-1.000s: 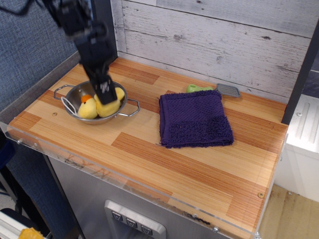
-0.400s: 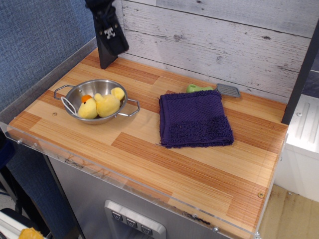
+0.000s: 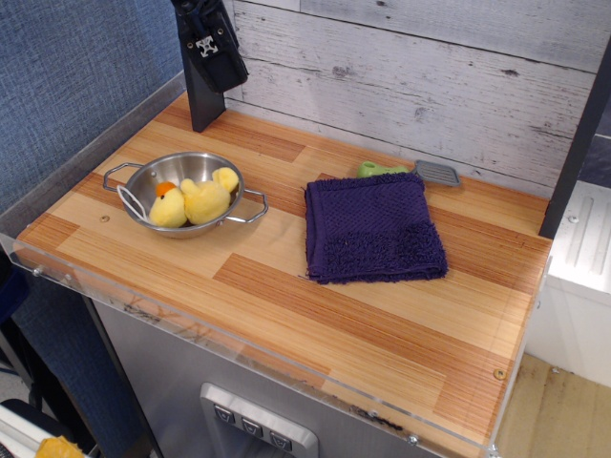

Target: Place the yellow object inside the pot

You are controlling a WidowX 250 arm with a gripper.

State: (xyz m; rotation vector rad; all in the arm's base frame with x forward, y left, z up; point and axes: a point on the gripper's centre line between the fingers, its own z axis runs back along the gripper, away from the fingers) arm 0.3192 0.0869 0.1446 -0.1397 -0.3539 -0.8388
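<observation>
The yellow plush duck (image 3: 194, 201) with its orange beak lies inside the shallow steel pot (image 3: 143, 177) at the left of the wooden counter. Its thin white loop hangs over the pot's left rim. The pot's two wire handles stick out left and right. My gripper (image 3: 216, 69) is raised high at the top left, well above and behind the pot, clear of the duck. It holds nothing. Whether its fingers are open or closed, I cannot tell for sure from this angle.
A folded purple towel (image 3: 373, 227) lies in the middle of the counter. Behind it are a small green item (image 3: 379, 169) and a small grey ridged item (image 3: 437, 173). A wooden plank wall (image 3: 430, 76) backs the counter. A dark post (image 3: 202, 100) stands behind the pot.
One second ago the gripper was down in the pot on the duck. It has let go and lifted up and back to the top left. The duck stays in the pot.
</observation>
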